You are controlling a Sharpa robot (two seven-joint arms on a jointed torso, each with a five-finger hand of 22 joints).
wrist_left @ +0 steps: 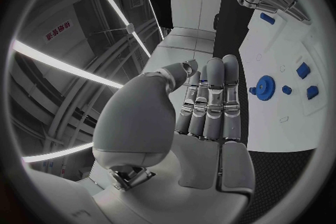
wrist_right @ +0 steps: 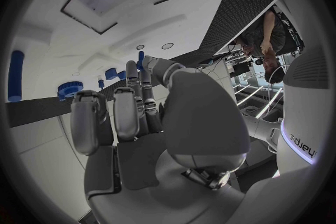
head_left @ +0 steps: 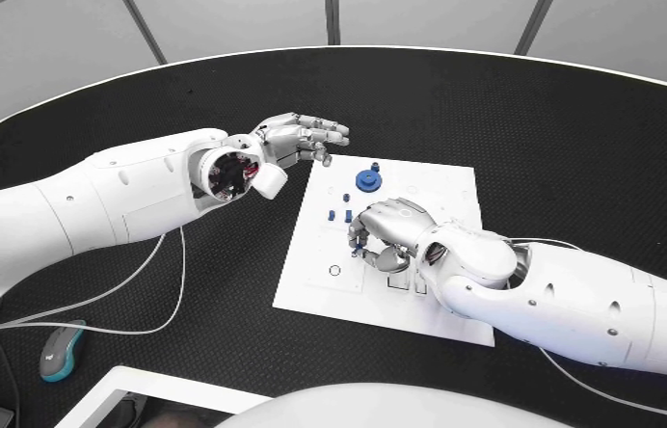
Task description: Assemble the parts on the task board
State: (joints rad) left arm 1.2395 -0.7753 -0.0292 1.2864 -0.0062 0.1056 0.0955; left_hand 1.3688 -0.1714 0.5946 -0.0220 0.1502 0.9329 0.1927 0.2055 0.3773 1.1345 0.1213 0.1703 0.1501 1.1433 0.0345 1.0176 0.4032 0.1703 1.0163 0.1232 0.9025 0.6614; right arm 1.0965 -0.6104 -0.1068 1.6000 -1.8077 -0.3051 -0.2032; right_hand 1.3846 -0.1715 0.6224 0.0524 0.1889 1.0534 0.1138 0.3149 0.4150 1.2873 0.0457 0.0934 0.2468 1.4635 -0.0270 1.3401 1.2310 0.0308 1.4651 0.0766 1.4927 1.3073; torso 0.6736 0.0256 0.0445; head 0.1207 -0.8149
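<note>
My right hand (head_left: pixel 390 227) rests on the white board (head_left: pixel 438 192) at the middle of the black counter (head_left: pixel 556 139), pinching a small blue peg (wrist_right: pixel 140 59). My left hand (head_left: pixel 298 141) hovers empty, fingers apart, near a blue gear (head_left: pixel 368 179).

The table (head_left: pixel 528 110) is black and matt with a rough, grainy texture. The board (head_left: pixel 431 182) looks smooth matt white, the gear (head_left: pixel 368 179) blue plastic; both hands (head_left: pixel 299 139) (head_left: pixel 389 224) are satin silver metal
</note>
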